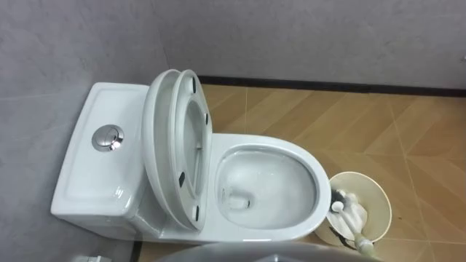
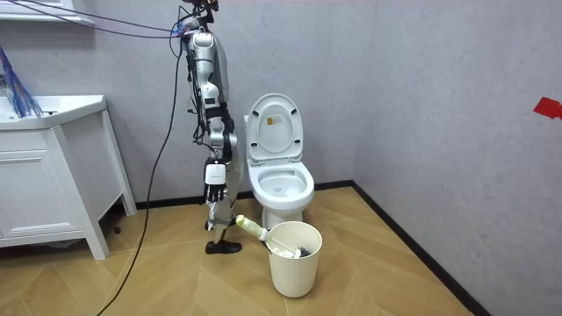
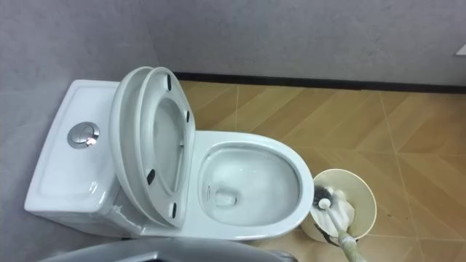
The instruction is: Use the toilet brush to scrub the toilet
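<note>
In the left eye view, the toilet [image 1: 319, 191] lies crosswise below the head. Its tank [image 1: 87, 178] is on the left, with a round chrome flush button [image 1: 108, 137] on top. The lid [image 1: 156, 138] and seat [image 1: 192, 127] both stand raised and lean back toward the tank. The bowl is open, with a little water at the bottom. Just beside the bowl's front, on the right, a pale bucket [image 1: 386, 204] sits on the wooden floor [image 1: 342, 116]. The toilet brush [image 1: 349, 212] is in the bucket, with its handle slanting out toward the lower edge.

In the room view, the robot stands upright and side-on, close against the toilet on the room view's left. The bucket is on the floor in front of the toilet, nearer to me. The brush handle leans over the rim toward the robot's feet. Its right hand [image 2: 216, 175] hangs low by its side, and from here I cannot tell whether the fingers are spread or curled. A white cabinet [image 2: 44, 175] stands well apart on the room view's left, against the grey wall [image 2: 421, 88].

The right eye view shows the same layout. The brush's dark head sits down inside the bucket and the handle runs off at the bottom. A dark skirting board [image 3: 328, 81] runs along the foot of the wall.
</note>
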Controlling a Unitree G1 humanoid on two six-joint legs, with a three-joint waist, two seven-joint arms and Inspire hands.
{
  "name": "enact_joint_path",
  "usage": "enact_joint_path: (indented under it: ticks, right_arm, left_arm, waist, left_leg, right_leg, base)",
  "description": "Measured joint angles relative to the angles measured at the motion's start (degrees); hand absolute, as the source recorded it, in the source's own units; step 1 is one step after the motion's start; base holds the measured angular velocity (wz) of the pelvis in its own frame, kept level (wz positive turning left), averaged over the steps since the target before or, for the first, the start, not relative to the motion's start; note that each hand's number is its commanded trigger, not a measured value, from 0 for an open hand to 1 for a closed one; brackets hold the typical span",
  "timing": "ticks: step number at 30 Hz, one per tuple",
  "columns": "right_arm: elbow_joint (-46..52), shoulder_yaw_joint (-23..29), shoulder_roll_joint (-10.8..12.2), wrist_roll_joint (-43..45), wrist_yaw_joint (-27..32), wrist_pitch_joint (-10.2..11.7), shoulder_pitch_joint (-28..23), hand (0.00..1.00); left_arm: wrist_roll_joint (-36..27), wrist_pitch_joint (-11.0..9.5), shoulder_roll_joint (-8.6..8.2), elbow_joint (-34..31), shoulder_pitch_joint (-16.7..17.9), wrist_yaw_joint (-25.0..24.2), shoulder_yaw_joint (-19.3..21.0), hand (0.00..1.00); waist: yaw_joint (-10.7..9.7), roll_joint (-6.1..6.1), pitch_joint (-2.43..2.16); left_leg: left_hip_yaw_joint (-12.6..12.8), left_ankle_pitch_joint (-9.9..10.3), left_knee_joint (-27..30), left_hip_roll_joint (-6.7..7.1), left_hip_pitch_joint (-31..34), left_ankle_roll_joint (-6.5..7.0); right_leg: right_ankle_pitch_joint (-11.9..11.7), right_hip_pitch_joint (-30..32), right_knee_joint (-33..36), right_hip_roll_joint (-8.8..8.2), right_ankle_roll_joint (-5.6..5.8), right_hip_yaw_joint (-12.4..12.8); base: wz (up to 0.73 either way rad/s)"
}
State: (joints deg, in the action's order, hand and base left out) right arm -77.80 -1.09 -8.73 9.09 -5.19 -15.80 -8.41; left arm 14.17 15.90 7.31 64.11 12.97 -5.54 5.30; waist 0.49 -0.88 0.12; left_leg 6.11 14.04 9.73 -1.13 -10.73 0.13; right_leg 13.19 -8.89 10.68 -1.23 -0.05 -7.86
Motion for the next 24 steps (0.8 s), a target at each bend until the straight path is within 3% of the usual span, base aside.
enact_joint_path:
  ticks: [12, 18, 24]
  right_arm:
    - [-0.3, 1.4, 0.0, 0.1, 1.5, 0.0, 1.1, 0.00]
    - [0.3, 3.8, 0.0, -1.0, 5.6, 0.2, 1.6, 0.00]
    - [1.9, 7.2, 0.0, -4.5, 11.0, 2.2, 0.9, 0.00]
  left_arm:
    - [-0.2, 0.0, -0.02, 0.0, -0.1, 0.4, 0.0, 0.00]
    - [-0.2, 0.0, -0.04, 0.0, 0.2, 1.6, 0.0, 0.00]
    - [-0.1, 0.0, 0.09, 0.0, 0.4, 2.8, 0.2, 0.00]
  waist:
    - [-0.4, 0.03, 0.03]
    - [-0.6, 0.28, -0.01]
    - [-1.8, 0.32, -0.03]
  left_leg:
    - [-0.2, 0.0, -0.2, -0.01, 0.2, 0.00]
    - [-0.1, 0.0, -0.3, 0.00, 0.2, 0.00]
    - [-0.1, 0.0, -0.2, 0.05, 0.1, 0.00]
  right_leg:
    - [0.0, 0.0, -0.1, 0.03, -0.02, 0.4]
    - [0.0, -0.1, -0.1, 0.03, -0.02, 0.2]
    - [0.0, -0.1, -0.1, -0.06, -0.02, 0.0]
  base:
    - [0.00]
    - [0.00]
    - [0.00]
